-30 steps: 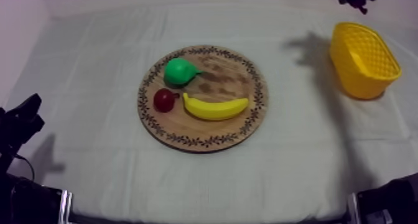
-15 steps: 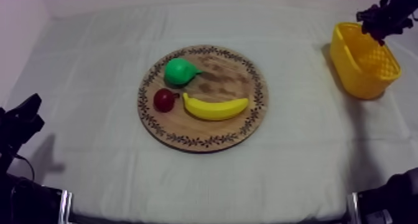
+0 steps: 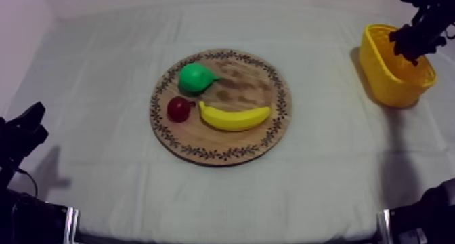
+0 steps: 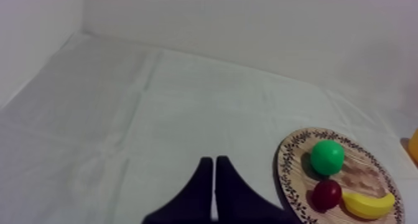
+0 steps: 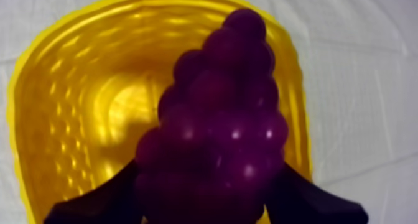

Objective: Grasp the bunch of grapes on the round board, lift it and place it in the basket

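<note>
Grey-white cloth (image 3: 101, 77) under everything. Wooden board (image 3: 247, 80) well apart from right gripper (image 3: 410, 45), ahead of left gripper (image 4: 214, 180) and off to one side; that gripper's fingers pressed together on nothing. Yellow basket (image 3: 380, 74) directly beneath right gripper. Banana (image 3: 233, 118) and pear (image 3: 195, 77) on board. Bunch of grapes (image 5: 218, 133) pinched between right gripper's fingers, over basket's opening. Small red fruit (image 3: 179, 109) on board beside banana.

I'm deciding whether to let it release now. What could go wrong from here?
1. The bunch of grapes, held in the right claw, hangs toward one side of the yellow basket. Released there, it might clip the rim and roll onto the cloth.
2. Lowering further, the claw could nudge the basket sideways.
</note>
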Available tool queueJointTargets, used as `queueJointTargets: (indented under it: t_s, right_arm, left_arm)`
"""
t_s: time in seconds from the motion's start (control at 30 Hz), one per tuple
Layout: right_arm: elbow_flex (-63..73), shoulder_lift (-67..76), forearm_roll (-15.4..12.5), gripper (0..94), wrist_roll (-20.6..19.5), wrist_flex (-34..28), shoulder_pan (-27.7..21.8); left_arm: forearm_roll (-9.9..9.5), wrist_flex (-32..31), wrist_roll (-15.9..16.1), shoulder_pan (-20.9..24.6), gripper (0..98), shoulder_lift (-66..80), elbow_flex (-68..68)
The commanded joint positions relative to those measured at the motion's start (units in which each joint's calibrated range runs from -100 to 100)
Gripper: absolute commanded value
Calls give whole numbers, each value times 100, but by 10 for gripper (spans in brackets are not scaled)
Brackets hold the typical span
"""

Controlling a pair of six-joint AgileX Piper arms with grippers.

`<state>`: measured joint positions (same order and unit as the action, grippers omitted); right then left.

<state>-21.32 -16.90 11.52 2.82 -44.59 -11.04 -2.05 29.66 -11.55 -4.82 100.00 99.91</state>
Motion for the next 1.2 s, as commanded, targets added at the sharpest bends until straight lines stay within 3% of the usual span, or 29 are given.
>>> queueJointTargets:
  t_s: [0.0,0.23,0.47,0.8,1.17]
  right_arm:
    - [28,-34,-50,505,89,57,-15]
    - [9,-26,-32,619,10,245,9]
    - [-49,262,121,648,-127,300,46]
    - [-691,1341,172,575,-118,790,-48]
    - [-2345,2865,487,439,-440,1598,45]
  left_arm:
    - [-2,1,0,0,1,0,-2]
    - [-2,1,0,0,1,0,-2]
    - [-2,1,1,0,1,0,-2]
    - [-2,1,1,0,1,0,-2]
    - [-2,1,0,0,1,0,-2]
